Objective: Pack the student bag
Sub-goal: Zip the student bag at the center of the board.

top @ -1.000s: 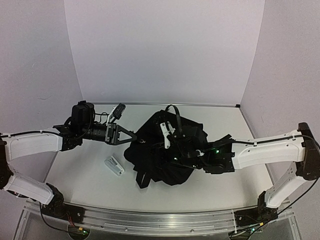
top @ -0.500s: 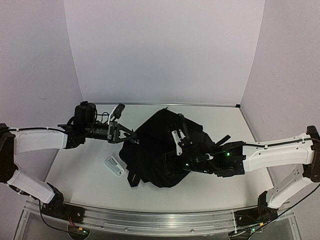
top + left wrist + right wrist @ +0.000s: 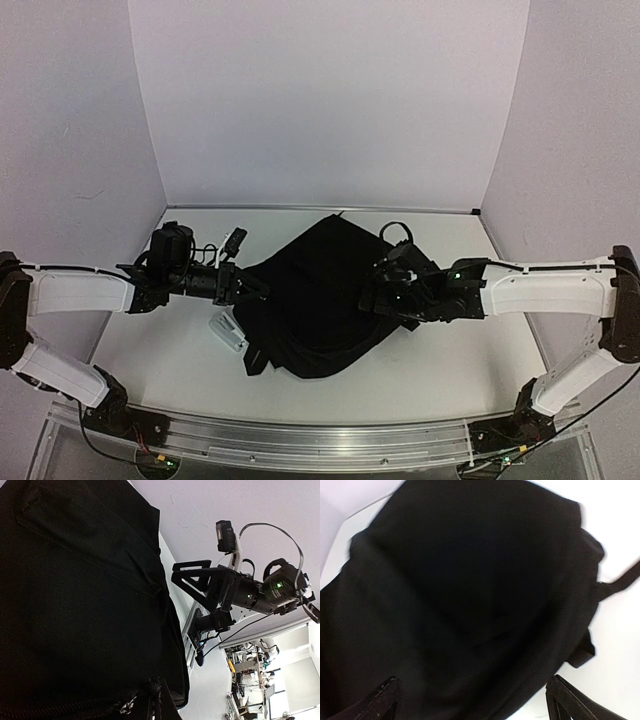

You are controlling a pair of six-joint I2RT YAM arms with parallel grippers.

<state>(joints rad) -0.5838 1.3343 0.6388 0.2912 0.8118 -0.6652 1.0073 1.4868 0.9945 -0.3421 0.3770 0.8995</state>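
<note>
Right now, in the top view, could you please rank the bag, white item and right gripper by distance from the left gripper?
1. Bag, at the left gripper's tip.
2. White item, beside the bag's near-left corner.
3. Right gripper, across the bag.

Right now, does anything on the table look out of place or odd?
One thing: a small white item lies loose on the table, beside the black bag's left edge and not in it. The bag lies slumped flat, a strap trailing out.
</note>
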